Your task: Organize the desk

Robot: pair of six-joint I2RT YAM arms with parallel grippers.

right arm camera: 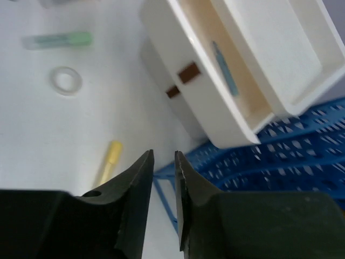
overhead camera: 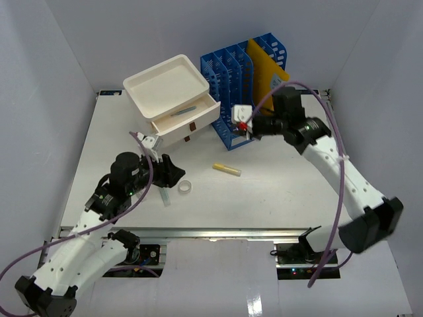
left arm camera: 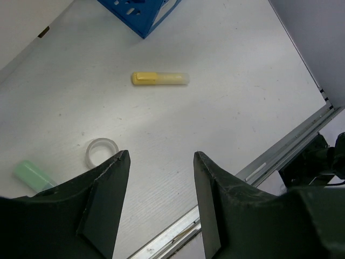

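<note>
The desk (overhead camera: 284, 191) is a white tabletop with a metal rail (overhead camera: 218, 232) along its front. On it lie a yellow highlighter (overhead camera: 227, 170) (left arm camera: 160, 79) (right arm camera: 109, 161), a clear tape ring (overhead camera: 186, 187) (left arm camera: 102, 151) (right arm camera: 66, 80) and a green-capped marker (overhead camera: 163, 197) (left arm camera: 32, 175) (right arm camera: 58, 40). My left gripper (overhead camera: 176, 173) (left arm camera: 161, 156) hovers open beside the ring with nothing between its fingers. Over the front corner of the blue file rack (overhead camera: 238, 72) (right arm camera: 259, 162), my right gripper (overhead camera: 247, 129) (right arm camera: 163, 154) holds nothing, its jaws a narrow gap apart.
A white drawer box (overhead camera: 168, 89) (right arm camera: 280, 59) stands at the back, its drawer (overhead camera: 188, 122) (right arm camera: 210, 102) pulled out with a blue-grey pen (overhead camera: 182, 112) (right arm camera: 225, 70) inside. A yellow folder (overhead camera: 264, 69) stands in the rack. White walls enclose the desk on three sides.
</note>
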